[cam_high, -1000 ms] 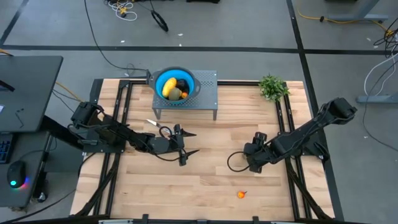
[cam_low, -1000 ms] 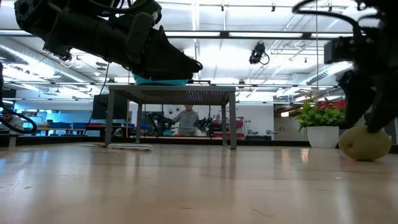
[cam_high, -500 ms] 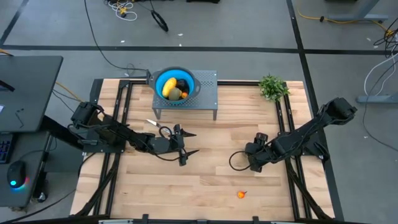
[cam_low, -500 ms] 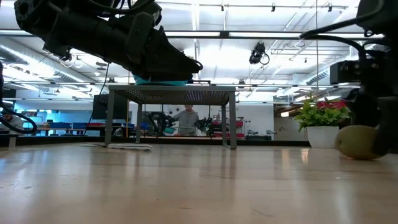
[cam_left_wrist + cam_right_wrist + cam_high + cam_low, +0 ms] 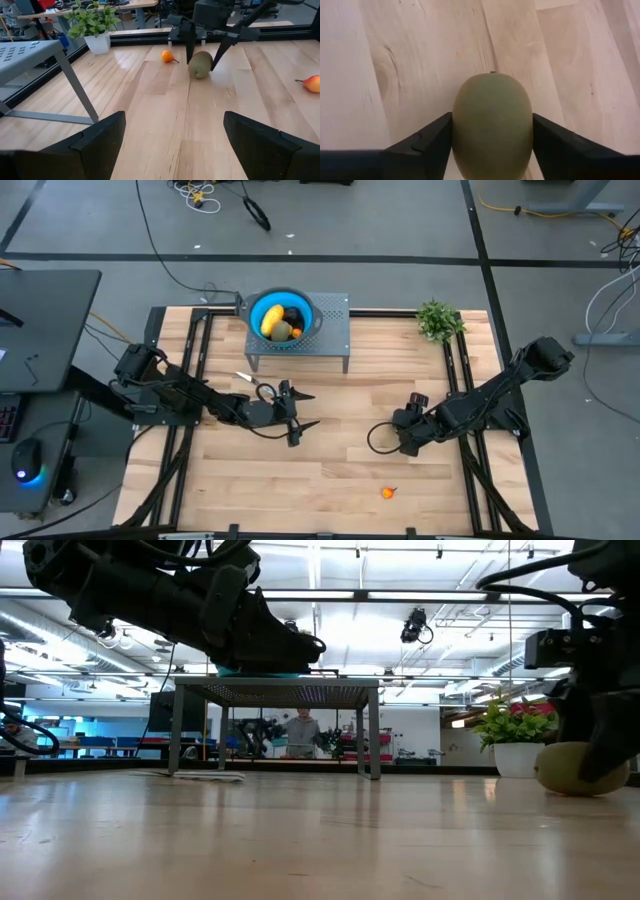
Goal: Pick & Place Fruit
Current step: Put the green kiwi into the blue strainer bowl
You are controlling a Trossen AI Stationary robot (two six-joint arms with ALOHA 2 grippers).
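The right gripper (image 5: 492, 132) is down low on the wooden table (image 5: 330, 470), toward the table's right side. An olive-green kiwi (image 5: 492, 122) sits on the wood right between its two fingers (image 5: 427, 142). In the right wrist view both fingers touch the sides of the kiwi, so the claw is closed around it. The kiwi rests on the table. In the low view it shows as a brown-green oval (image 5: 575, 768) at the far right, partly hidden by the dark claw.

The left gripper (image 5: 297, 410) hovers over the middle of the table, a bit left of center, with its fingers spread wide and nothing in them. From its wrist view you can see the kiwi (image 5: 201, 64) across the table with the other claw standing over it.

A blue bowl (image 5: 256, 308) sits on top of a small grey metal stand (image 5: 333, 320) at the back of the table. Inside it are a yellow oblong fruit (image 5: 272, 320), an olive-brown fruit (image 5: 283, 331), a dark ball (image 5: 292, 316) and a small orange piece (image 5: 297, 333).

One tiny orange fruit (image 5: 387, 492) lies alone near the front edge of the table. Another small orange one (image 5: 167, 56) lies near the kiwi. A green potted plant (image 5: 437, 319) stands at the back right corner. A person (image 5: 300, 732) shows far off in the room behind the stand.
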